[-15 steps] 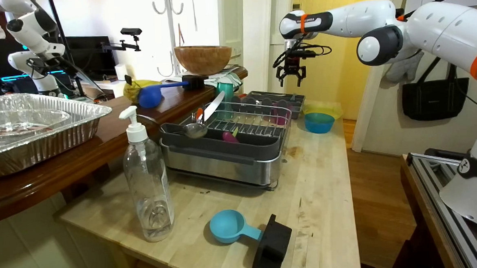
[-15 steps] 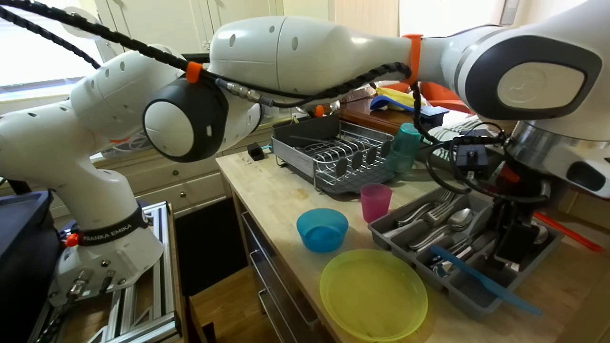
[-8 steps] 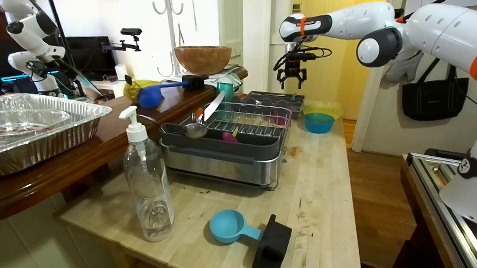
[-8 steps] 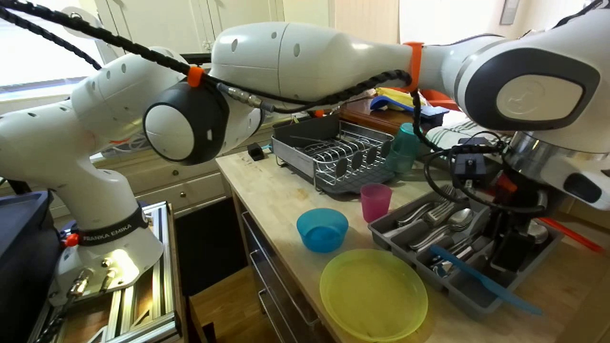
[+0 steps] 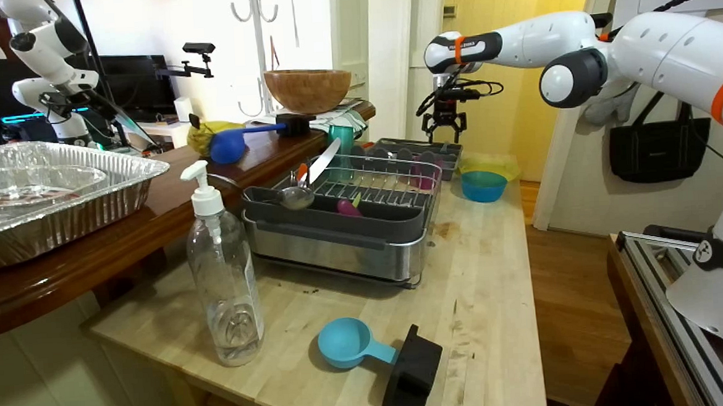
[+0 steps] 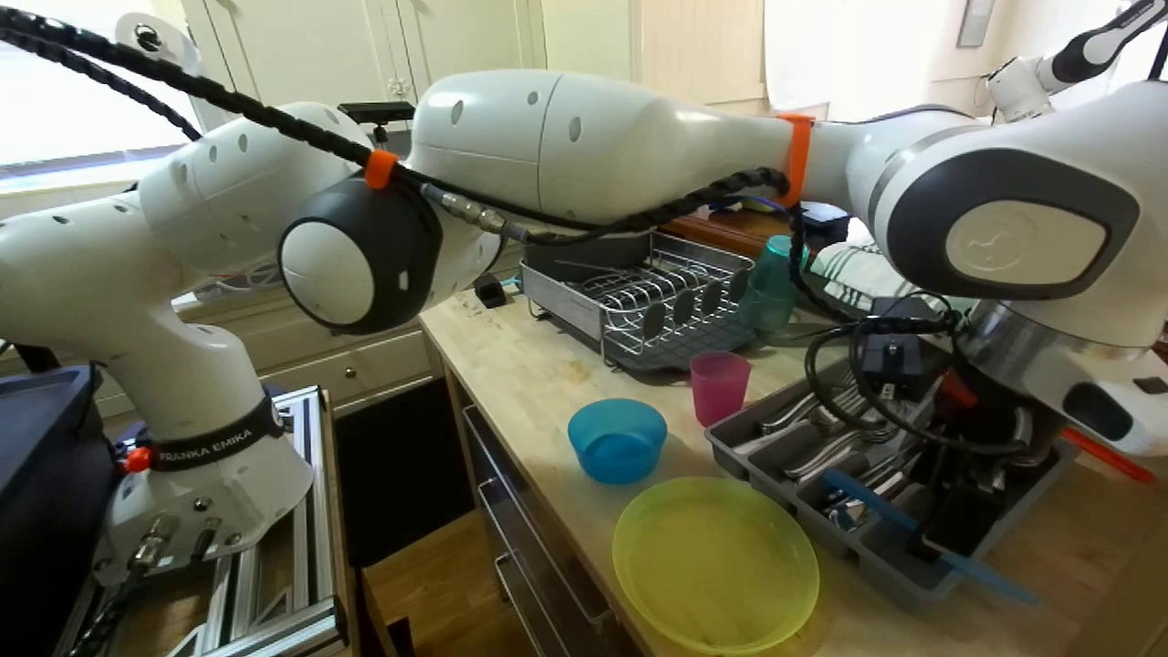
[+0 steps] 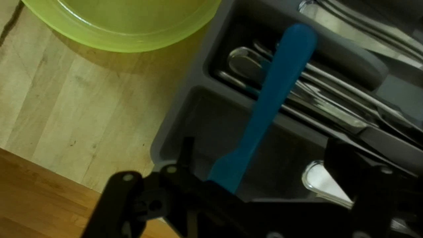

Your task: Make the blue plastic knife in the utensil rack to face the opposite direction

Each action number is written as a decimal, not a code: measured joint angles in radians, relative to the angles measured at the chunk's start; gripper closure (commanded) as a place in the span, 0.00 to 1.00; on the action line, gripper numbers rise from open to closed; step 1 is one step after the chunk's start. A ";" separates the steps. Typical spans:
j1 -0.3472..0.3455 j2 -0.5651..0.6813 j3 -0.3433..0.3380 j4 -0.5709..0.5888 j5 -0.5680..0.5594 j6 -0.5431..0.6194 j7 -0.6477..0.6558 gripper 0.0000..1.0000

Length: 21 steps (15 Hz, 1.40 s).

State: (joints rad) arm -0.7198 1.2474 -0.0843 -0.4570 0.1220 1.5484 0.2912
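Observation:
The blue plastic knife (image 7: 274, 86) lies across a grey cutlery tray (image 7: 181, 104). Its rounded handle rests over the compartment of metal utensils, and its blade end crosses the nearest compartment. The knife also shows in an exterior view (image 6: 867, 497), blade end sticking out past the tray's edge (image 6: 826, 531). My gripper (image 7: 261, 145) is open, with one finger on each side of the knife in the wrist view. It hangs over the tray and its body hides the blade tip. The open gripper also shows in an exterior view (image 5: 443, 138). The dark wire dish rack (image 5: 339, 250) stands apart.
A yellow plate (image 6: 716, 566), a blue bowl (image 6: 618, 441) and a pink cup (image 6: 719, 388) stand beside the tray. A teal cup (image 6: 776, 283) is by the dish rack. A clear pump bottle (image 5: 224, 290) and a turquoise scoop (image 5: 347, 343) stand at the far end.
My arm and gripper have moved down towards the cutlery tray, the gripper staying open. In an exterior view the gripper now covers part of the blue knife. The knife has not visibly moved.

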 measured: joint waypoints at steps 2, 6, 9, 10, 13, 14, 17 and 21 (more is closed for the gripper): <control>-0.002 0.007 0.000 0.000 0.000 0.000 0.000 0.11; -0.003 0.010 0.001 0.001 0.002 0.000 0.000 0.51; -0.002 0.005 0.007 0.005 0.002 0.002 0.000 0.73; -0.002 0.004 0.007 0.005 0.002 0.003 0.000 0.80; -0.002 0.004 0.006 0.001 0.002 0.003 0.000 0.99; -0.003 0.006 0.006 0.000 0.002 0.003 0.000 1.00; -0.003 0.007 0.005 0.001 0.002 0.001 -0.001 0.96; -0.004 0.003 0.005 0.003 0.000 -0.002 -0.031 0.96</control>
State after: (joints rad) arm -0.7240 1.2509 -0.0795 -0.4542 0.1223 1.5464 0.2604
